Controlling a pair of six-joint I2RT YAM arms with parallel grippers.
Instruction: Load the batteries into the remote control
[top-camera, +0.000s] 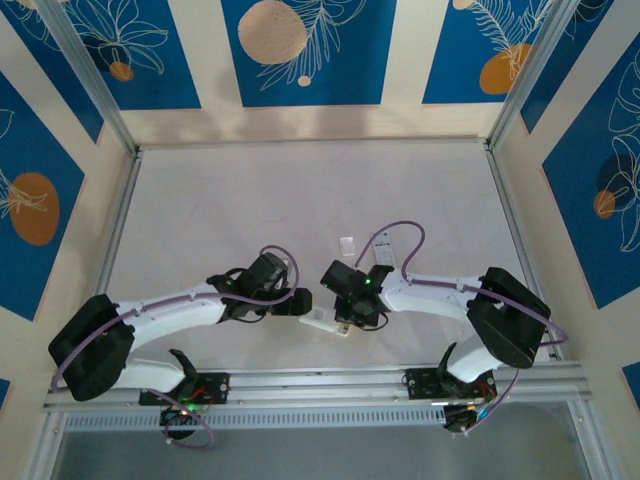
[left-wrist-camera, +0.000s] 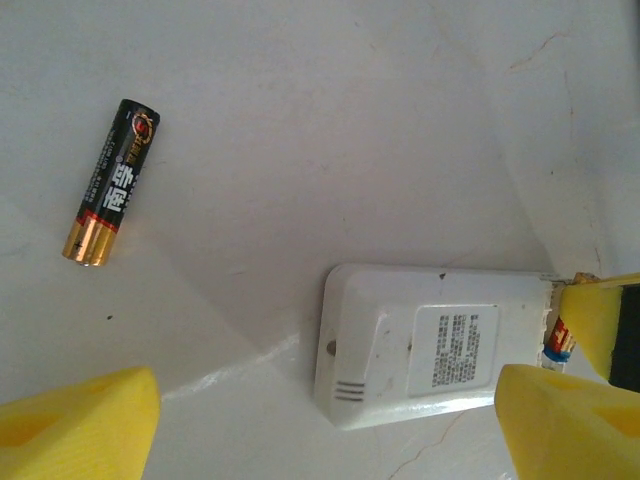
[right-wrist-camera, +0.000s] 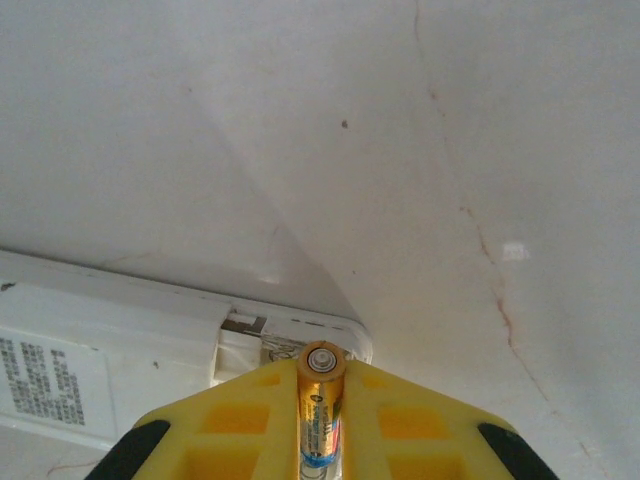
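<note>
The white remote control (left-wrist-camera: 430, 345) lies back-up on the table, its label facing up; it also shows under the two wrists (top-camera: 322, 321). Its battery compartment (right-wrist-camera: 250, 335) is open at one end. My right gripper (right-wrist-camera: 322, 378) is shut on a gold battery (right-wrist-camera: 322, 405), held end-on just above that open compartment. A second battery (left-wrist-camera: 110, 182), black and gold, lies loose on the table left of the remote. My left gripper (left-wrist-camera: 325, 430) is open, its yellow fingers (left-wrist-camera: 80, 420) straddling the remote's closed end without touching it.
A small white piece (top-camera: 348, 246) and another white remote (top-camera: 385, 251) lie just beyond the grippers. The metal frame rail (top-camera: 320, 385) runs along the near edge. Both arms meet close together at the table's middle front.
</note>
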